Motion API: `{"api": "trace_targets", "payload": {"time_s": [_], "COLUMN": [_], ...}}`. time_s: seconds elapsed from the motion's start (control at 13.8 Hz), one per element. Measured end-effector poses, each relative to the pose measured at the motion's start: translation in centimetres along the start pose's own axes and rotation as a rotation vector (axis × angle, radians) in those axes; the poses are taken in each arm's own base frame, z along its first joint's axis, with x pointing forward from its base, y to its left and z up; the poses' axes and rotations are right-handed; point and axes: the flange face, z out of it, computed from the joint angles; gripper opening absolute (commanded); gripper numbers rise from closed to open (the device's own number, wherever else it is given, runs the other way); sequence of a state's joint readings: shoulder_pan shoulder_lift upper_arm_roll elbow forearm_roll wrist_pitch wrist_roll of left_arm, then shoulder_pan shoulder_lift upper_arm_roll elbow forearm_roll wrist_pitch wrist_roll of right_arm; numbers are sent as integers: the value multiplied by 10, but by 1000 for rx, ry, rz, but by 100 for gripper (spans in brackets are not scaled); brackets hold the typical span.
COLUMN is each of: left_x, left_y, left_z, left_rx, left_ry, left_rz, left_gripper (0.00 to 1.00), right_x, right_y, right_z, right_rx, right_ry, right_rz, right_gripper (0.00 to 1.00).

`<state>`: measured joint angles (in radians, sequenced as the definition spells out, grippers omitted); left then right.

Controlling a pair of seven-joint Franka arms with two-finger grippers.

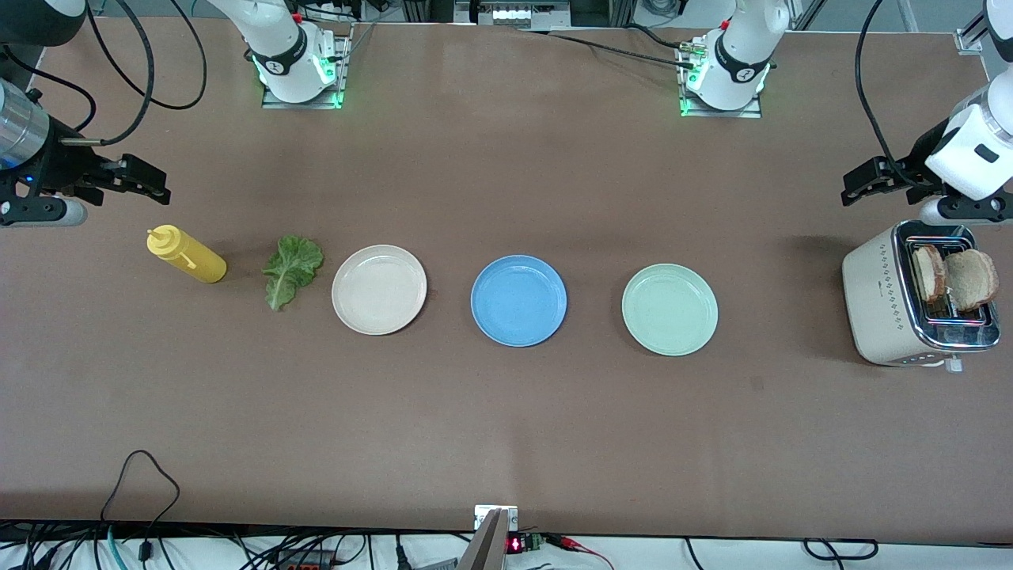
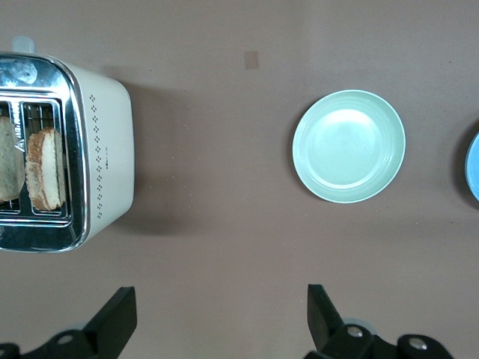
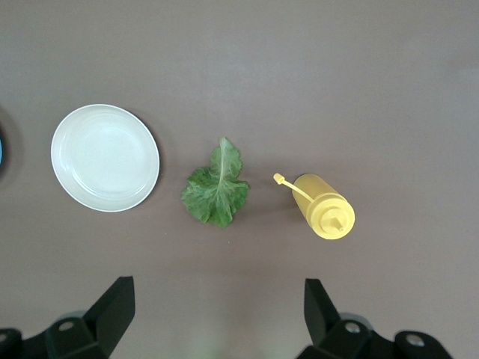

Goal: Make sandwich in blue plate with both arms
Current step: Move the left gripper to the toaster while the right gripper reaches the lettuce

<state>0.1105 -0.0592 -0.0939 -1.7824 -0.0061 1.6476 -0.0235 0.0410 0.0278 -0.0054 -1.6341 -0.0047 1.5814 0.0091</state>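
While both hands gape, three plates, two bread slices [image 1: 954,277].

You're looking at a robotics lab bench, not a kitchen: two white arms bolted on metal base plates [image 1: 301,99] with green status lights, black cables [image 1: 142,71] looping over a brown table [image 1: 506,419], and wiring and electronics [image 1: 522,545] strung along its near edge.

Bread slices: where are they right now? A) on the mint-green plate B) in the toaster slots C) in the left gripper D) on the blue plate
B: both bread slices stand in the slots of the toaster at the left arm's end of the table; the blue plate holds nothing.
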Motion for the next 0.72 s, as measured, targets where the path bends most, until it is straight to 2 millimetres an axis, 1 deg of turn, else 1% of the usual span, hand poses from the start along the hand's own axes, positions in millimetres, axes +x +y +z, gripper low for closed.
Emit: {"api": "trace_targets", "payload": {"time_s": [0.43, 0.58, 0.72], "left_x": [1, 7, 18], "left_y": [-4, -17, -41], "left_z": [2, 10, 27], "left_rx": [-1, 0, 24], "left_ry": [-2, 0, -10], "left_rz": [-7, -15, -1], "left_gripper": [100, 100, 100], "right_x": [0, 0, 0], "right_y": [0, 0, 0], "right_z": [0, 0, 0], "right_rx": [0, 0, 0], "right_ry": [0, 0, 0], "right_rz": [0, 0, 0], "right_gripper": [100, 100, 100]}}
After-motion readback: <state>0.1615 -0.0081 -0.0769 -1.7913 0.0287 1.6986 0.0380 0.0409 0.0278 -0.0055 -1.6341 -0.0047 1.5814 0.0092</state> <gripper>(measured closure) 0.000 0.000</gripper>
